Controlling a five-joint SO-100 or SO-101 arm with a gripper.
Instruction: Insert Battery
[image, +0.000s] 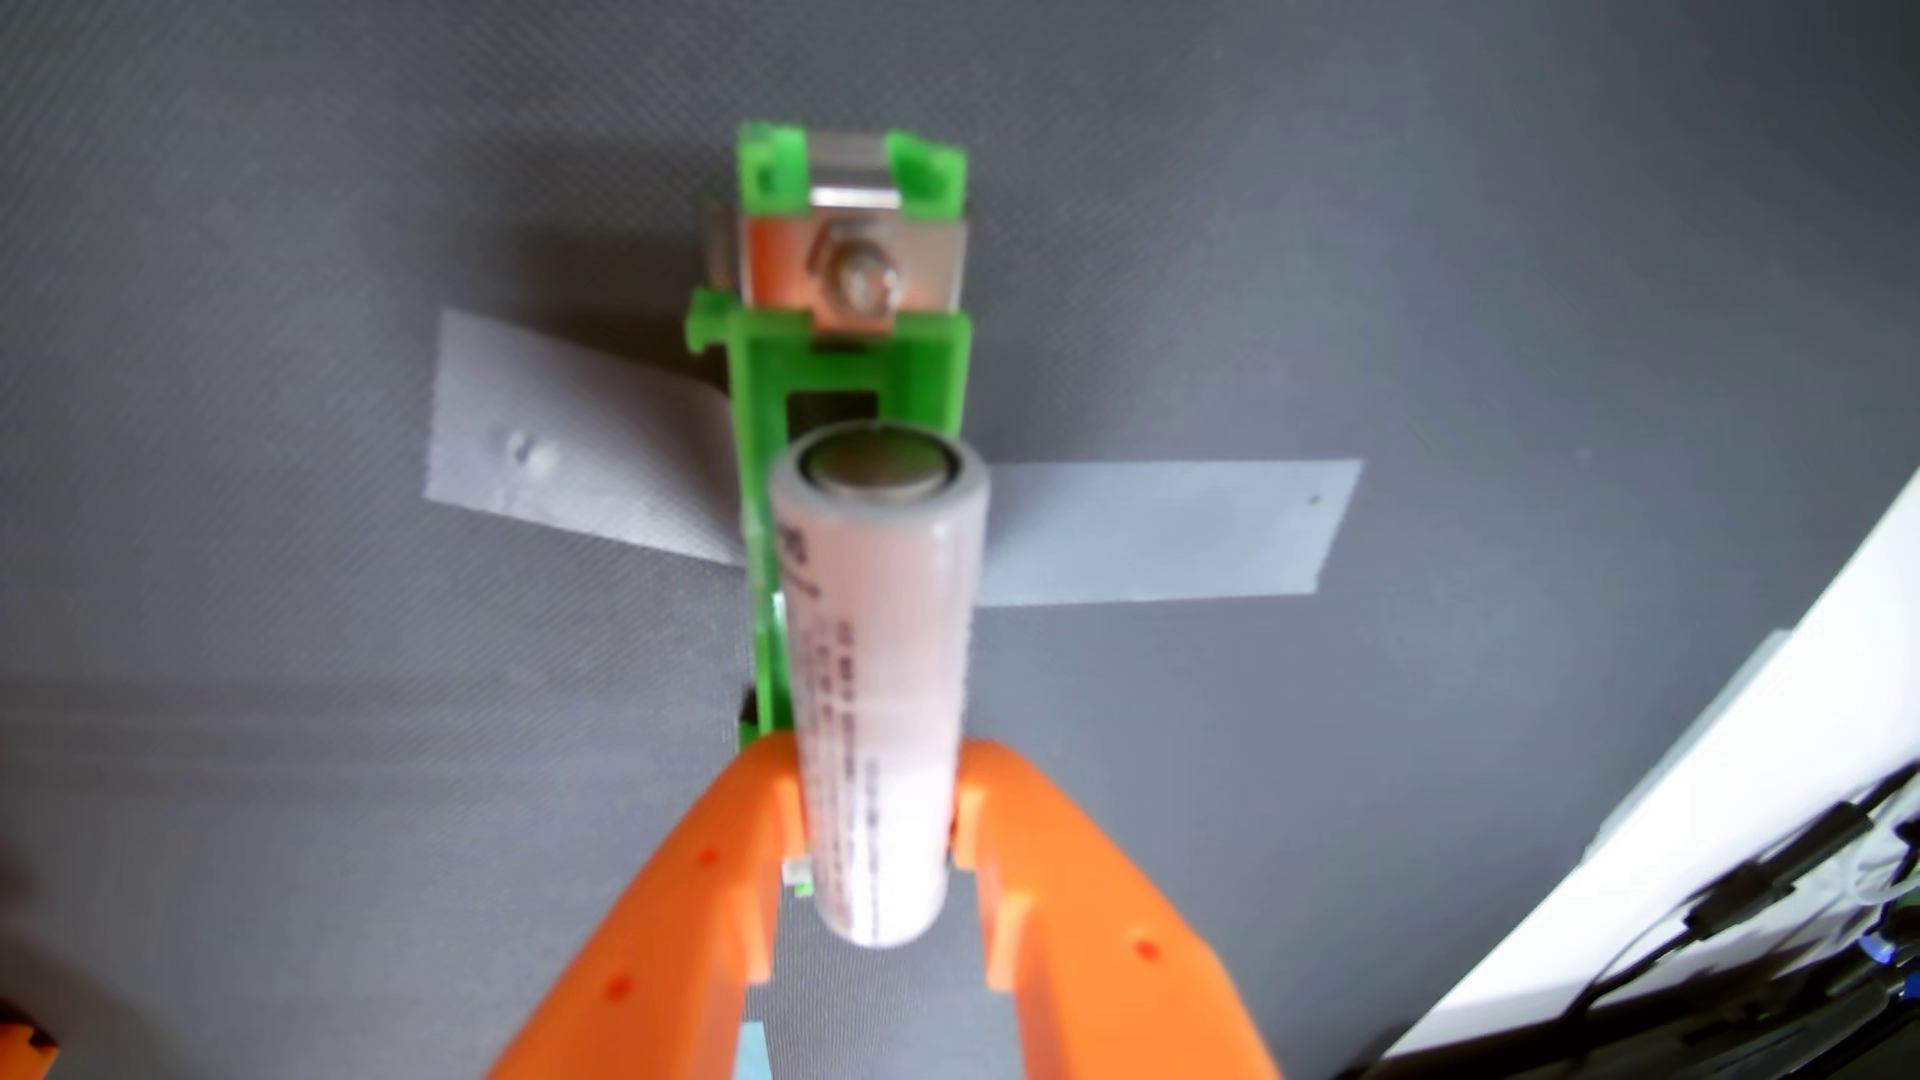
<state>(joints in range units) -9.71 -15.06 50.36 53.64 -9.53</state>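
In the wrist view, the orange gripper (878, 820) clamps a pale pinkish-white cylindrical battery (878, 665) by its lower half. Its flat metal end points toward 12 o'clock, over a green holder (852, 353) with a metal contact and bolt. Small grey print runs along the battery, too blurred to read. Grey tape (1164, 530) fixes the holder to the grey tabletop (312, 779).

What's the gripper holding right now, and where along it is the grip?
The gripper holds the white cylindrical battery, fingers clamped on its sides in the lower half, nearer the end away from the camera. The other end points over the green holder.
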